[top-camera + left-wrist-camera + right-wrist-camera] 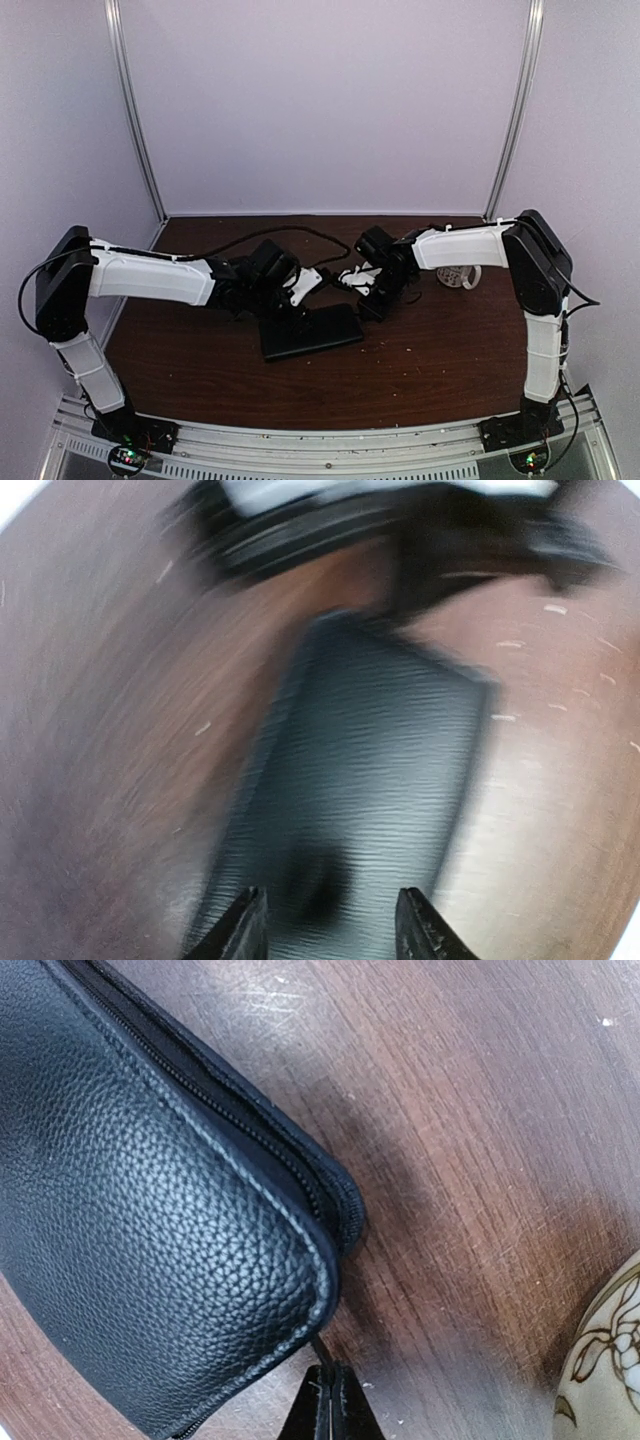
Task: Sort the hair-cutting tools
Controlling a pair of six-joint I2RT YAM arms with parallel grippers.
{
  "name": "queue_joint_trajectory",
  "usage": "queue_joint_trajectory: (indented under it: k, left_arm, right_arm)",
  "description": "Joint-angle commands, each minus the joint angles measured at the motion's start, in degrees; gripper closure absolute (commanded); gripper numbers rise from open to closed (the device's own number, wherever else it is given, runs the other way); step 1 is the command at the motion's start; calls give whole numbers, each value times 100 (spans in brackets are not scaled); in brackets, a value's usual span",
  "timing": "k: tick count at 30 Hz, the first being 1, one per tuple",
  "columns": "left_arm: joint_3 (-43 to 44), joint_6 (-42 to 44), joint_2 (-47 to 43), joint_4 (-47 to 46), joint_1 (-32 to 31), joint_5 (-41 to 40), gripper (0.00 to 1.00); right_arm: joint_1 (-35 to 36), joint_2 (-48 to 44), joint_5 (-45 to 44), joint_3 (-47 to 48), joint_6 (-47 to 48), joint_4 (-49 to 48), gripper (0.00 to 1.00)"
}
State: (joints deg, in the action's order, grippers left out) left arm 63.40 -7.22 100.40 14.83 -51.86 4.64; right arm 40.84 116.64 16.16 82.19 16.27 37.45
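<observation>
The right pincer [330, 1402] is clenched, tips pressed together just off the rounded corner of the black case [150, 1210]. A thin dark strip [320, 1348] runs from that corner into the tips; it may be the tab of the zip [205, 1105], but the pictures do not show whether anything is truly pinched. The left pincer [325, 930] is released, its two fingers apart with nothing between them, hanging over the flat face of the case in a view too smeared for detail. The case lies closed and flat on the tabletop [480, 1160], with the white mug [605, 1360] beside it on the right arm's side, apart from it. The hair-cutting tools show in no view; they are likely zipped inside the case, though that is a guess. The step in hand looks like opening the case. To do it well, the left pincer should press down on the case's face to pin it. The right one should then draw along the zip line, following the curve at the corner, not pulling straight away from the case. Otherwise the case will likely slide or lift.
</observation>
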Motion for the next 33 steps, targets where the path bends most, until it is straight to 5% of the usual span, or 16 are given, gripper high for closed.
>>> queue_joint_trajectory:
  k: [1, 20, 33]
  left_arm:
    - [-56, 1054, -356, -594, -663, -910, 52]
    - [1508, 2005, 1626, 83, -1187, -1513, 50]
    - [2291, 1622, 2624, 897, -1055, -1553, 56]
  right_arm:
    - [-7, -29, 135, 35, 60, -67, 100]
    - [-9, 29, 529, -6, 135, -24, 100]
    - [-13, -237, 635, -307, 329, 454, 100]
